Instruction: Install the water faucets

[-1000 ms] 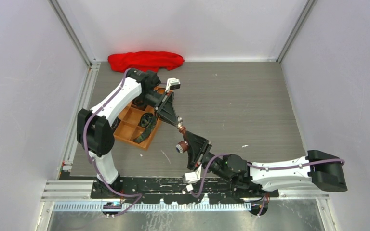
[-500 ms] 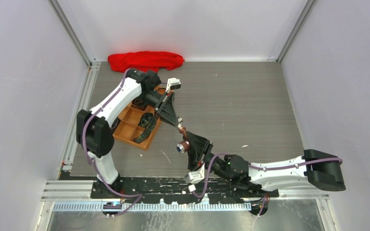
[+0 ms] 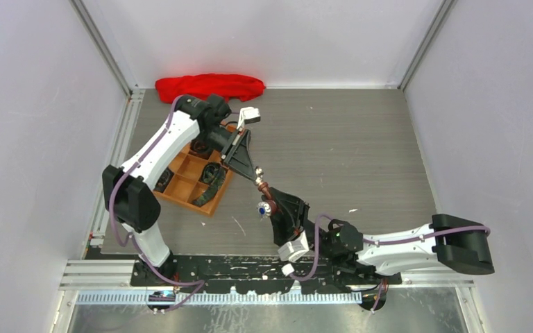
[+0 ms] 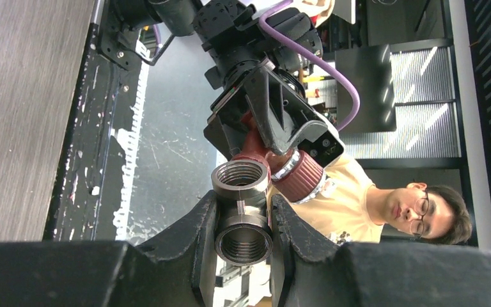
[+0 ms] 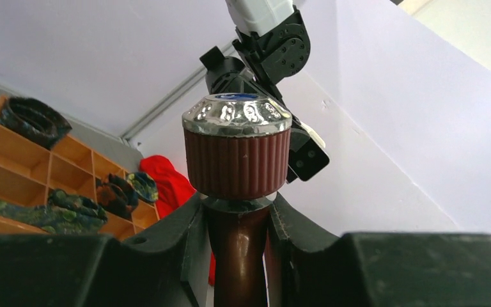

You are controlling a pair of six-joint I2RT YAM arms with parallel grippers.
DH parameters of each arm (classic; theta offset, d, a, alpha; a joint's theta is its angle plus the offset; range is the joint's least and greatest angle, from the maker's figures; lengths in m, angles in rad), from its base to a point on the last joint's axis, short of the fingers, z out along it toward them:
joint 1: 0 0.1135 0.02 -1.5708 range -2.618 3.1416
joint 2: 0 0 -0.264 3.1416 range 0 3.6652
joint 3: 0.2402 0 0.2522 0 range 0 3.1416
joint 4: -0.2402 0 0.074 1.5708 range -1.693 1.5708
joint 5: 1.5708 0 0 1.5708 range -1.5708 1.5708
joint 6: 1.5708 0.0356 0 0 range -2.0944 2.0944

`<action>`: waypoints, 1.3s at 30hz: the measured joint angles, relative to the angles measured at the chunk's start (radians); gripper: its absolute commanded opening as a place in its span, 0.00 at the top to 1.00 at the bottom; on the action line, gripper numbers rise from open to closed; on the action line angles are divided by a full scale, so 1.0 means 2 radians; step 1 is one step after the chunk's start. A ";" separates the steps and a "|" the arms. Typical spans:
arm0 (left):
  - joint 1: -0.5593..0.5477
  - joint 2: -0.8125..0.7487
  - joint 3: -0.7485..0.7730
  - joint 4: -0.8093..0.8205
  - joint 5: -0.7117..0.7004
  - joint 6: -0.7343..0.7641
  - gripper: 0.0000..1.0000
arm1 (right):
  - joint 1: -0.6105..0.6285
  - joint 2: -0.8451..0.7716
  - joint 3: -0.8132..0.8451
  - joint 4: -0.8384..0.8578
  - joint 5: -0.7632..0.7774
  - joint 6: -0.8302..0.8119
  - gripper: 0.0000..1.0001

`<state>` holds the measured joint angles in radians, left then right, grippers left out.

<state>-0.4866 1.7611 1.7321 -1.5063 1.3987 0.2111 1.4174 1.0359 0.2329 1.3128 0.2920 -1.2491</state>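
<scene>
Water faucets [image 3: 266, 205] gripped above grey wood-grain table [image 3: 361, 159] — white walls [image 3: 271, 35].

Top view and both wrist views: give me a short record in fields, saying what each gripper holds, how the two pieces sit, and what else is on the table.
left gripper: shut on the threaded fitting, grey metal, two open threaded ends
right gripper: shut on the faucet by its brown stem; ribbed knob with silvery cap above the fingers
pieces: brought together above the table; whether screwed in cannot be told
orange tray: partly under the left arm, dark straps in its compartments
red cloth: at the far edge
</scene>
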 measured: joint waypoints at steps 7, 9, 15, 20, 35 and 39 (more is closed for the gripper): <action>-0.003 0.000 0.021 -0.003 -0.004 0.000 1.00 | -0.001 0.029 0.001 0.062 -0.005 0.057 1.00; -0.003 0.000 0.029 -0.003 -0.004 0.000 1.00 | -0.002 0.042 0.003 0.091 -0.003 0.081 1.00; -0.002 0.000 0.040 -0.005 -0.006 0.001 1.00 | -0.003 0.064 0.014 0.118 -0.005 0.132 1.00; -0.002 0.000 0.050 -0.007 -0.008 0.001 1.00 | -0.004 0.067 0.022 0.119 -0.005 0.161 1.00; 0.017 0.002 0.066 -0.007 0.002 -0.006 1.00 | -0.003 0.036 0.026 0.103 0.060 0.260 1.00; 0.028 0.010 0.064 -0.007 0.007 -0.007 1.00 | -0.003 -0.019 0.026 0.046 0.091 0.316 1.00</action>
<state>-0.4305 1.7821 1.8606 -1.5208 1.4132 0.1970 1.4109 0.9981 0.2840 1.4055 0.4736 -0.6167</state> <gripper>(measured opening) 0.295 0.360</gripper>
